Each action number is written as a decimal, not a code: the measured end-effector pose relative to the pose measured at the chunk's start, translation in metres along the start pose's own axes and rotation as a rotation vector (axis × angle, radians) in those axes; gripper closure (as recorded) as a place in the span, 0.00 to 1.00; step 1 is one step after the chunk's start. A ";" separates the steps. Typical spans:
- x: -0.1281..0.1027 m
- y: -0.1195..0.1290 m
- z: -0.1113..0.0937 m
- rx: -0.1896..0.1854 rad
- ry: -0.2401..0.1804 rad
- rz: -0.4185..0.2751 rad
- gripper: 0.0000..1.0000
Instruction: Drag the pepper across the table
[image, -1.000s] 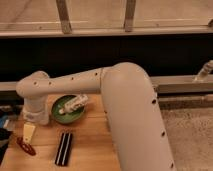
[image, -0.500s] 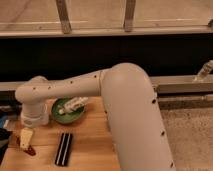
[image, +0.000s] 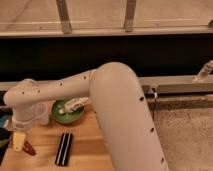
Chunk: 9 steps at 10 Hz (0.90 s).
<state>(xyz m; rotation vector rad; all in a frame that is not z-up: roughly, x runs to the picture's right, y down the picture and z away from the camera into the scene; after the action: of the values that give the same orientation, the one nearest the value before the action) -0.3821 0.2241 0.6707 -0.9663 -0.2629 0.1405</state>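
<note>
Partly hidden, the slim, glossy red pepper (image: 29, 149) lies at the plank tabletop's (image: 46, 145) 9 o'clock edge, against the pale claw (image: 19, 141), whose grip state cannot be told. A ridged black bar (image: 64, 148) sits at the pepper's 3 o'clock.

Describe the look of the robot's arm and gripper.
The arm is cream-white, made of thick, rounded tubular links with small dark dots along them; no cables show. The gripper, low at the left over the table, has a pale yellow tip.
</note>
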 end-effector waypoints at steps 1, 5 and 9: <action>-0.003 0.000 0.002 0.007 0.000 -0.004 0.20; -0.014 0.003 0.005 0.026 -0.010 -0.026 0.20; -0.016 0.001 0.011 0.008 -0.013 -0.029 0.20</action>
<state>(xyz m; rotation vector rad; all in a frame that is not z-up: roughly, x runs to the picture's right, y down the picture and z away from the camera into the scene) -0.4010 0.2297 0.6737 -0.9539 -0.2878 0.1209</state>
